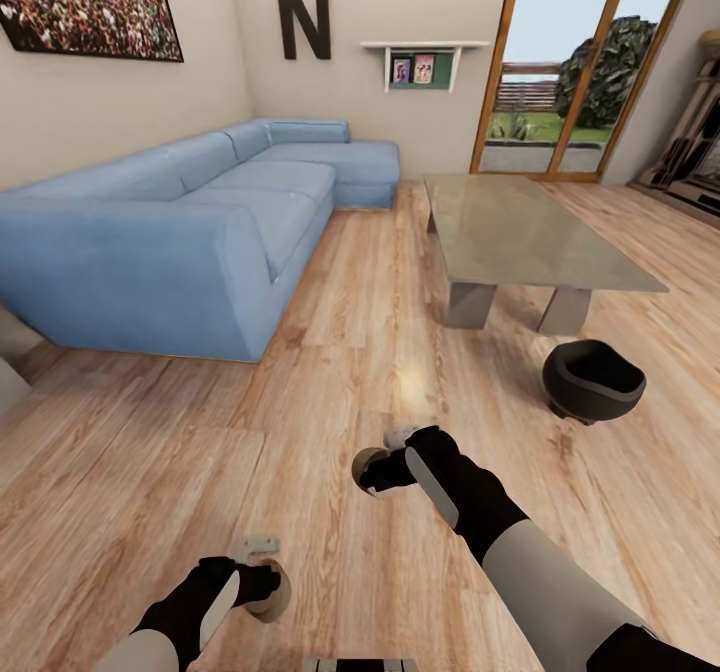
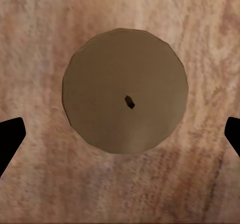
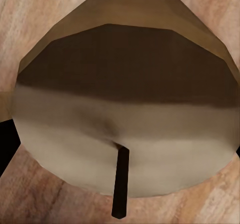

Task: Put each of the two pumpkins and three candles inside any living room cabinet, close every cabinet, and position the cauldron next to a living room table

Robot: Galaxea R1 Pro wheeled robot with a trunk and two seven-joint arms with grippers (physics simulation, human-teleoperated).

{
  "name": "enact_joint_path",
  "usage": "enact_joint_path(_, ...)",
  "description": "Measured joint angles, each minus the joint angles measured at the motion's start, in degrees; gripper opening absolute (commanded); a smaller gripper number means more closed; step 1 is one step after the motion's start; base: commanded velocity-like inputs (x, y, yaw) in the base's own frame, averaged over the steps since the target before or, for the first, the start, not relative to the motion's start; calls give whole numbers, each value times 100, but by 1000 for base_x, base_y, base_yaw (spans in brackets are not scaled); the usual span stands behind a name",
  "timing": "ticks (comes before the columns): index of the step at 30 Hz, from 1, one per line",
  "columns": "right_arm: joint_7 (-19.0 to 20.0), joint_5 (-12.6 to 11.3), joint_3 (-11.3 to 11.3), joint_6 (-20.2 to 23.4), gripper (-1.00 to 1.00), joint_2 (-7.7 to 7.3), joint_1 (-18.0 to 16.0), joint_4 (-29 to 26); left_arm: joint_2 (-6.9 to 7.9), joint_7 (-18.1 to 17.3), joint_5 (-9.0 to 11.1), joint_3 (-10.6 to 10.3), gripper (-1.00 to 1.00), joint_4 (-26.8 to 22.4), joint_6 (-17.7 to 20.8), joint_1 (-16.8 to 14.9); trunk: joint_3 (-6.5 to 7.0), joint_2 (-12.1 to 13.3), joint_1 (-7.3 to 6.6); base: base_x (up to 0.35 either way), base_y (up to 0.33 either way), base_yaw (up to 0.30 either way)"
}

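Observation:
One tan candle [image 2: 125,91] stands upright on the wood floor, seen from straight above with its small wick. My left gripper [image 2: 120,134] hangs open over it, its dark fingertips [image 2: 10,139] wide on either side; in the head view that gripper [image 1: 262,577] covers most of the candle [image 1: 275,600]. My right gripper [image 1: 378,470] is shut on a second candle [image 1: 360,464], which looms large and tilted in the right wrist view [image 3: 125,99]. The black cauldron [image 1: 593,380] sits on the floor by the glass-topped table [image 1: 540,232], close to its grey legs. The pumpkins are out of view.
A blue corner sofa [image 1: 190,232] lines the left wall. Glass doors [image 1: 560,72] open onto a garden behind the table. A low dark unit [image 1: 690,187] is cut off at the right edge. Open wood floor lies between the sofa and table.

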Motion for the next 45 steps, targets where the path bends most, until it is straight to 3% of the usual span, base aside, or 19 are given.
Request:
enact_joint_path(26,0,2,0,0,-100,0,2,2,-4,18,-1,5,100,8,-9,0,-1,-1,-1,35,-21,0)
enact_joint_path(34,0,2,0,0,-100,1,-1,2,-15,409,2,6,100,6,-1,0,0,0,-1,0,0,0)
enact_joint_path(45,2,2,7,0,-100,1,-1,0,-22,437,9,-1,100,1,-6,0,0,0,-1,0,0,0)
